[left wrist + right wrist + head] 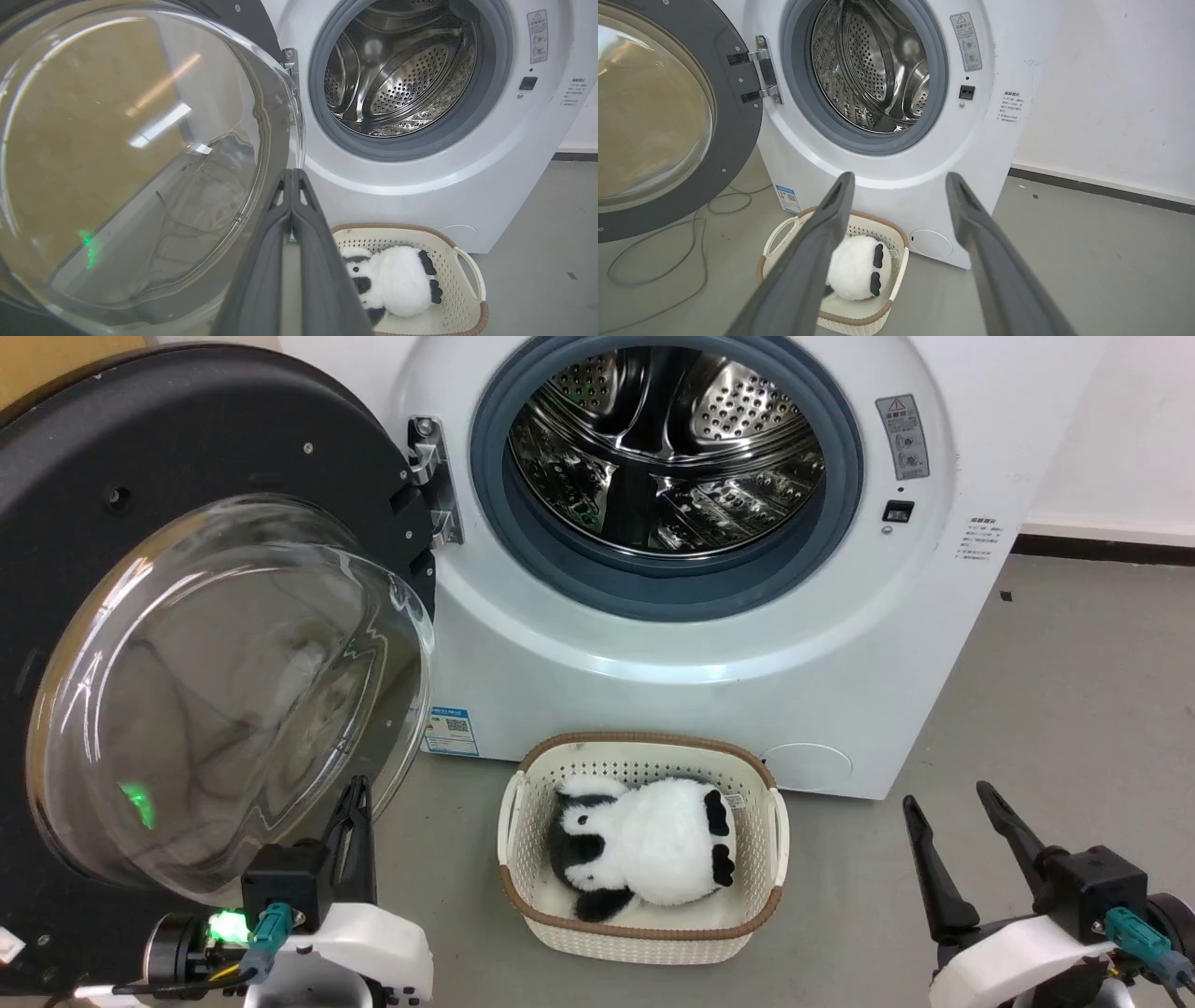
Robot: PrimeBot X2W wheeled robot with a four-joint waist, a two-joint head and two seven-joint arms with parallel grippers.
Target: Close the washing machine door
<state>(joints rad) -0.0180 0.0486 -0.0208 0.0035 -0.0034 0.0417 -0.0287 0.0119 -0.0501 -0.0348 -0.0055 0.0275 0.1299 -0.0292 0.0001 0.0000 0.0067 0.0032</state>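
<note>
The door [187, 429] stands swung wide open, hung on the hinge [434, 476] at the left edge of the washer [700, 644] front. Its inner face and bulging glass bowl [233, 691] point away from the washer, toward the robot. The opening is uncovered, exposing the steel drum [667, 439] and the grey gasket [653, 597] around it. The latch socket [898, 511] sits on the washer front, right of the opening.

The left gripper [355, 793] is low in front of the washer, left of the opening and by the lower rim of the glass bowl. Its fingers are pressed together and hold nothing. Whether the tips touch the glass cannot be told.

The right gripper [948, 798] is in front of the washer's right corner, well apart from the door. Its fingers are spread wide and hold nothing.

Obstructions and surroundings:
- A cream basket [644, 739] stands on the floor [1027, 709] just in front of the washer, below the opening. It lies between the two grippers and well away from the door's free edge.
- A black-and-white plush toy [644, 845] lies inside the basket.
- A blue sticker [450, 731] is low on the washer front, left of the basket.
- A loose cable [668, 261] runs over the floor left of the washer, under the open door.
- A white wall [1111, 93] rises to the right of the washer.
</note>
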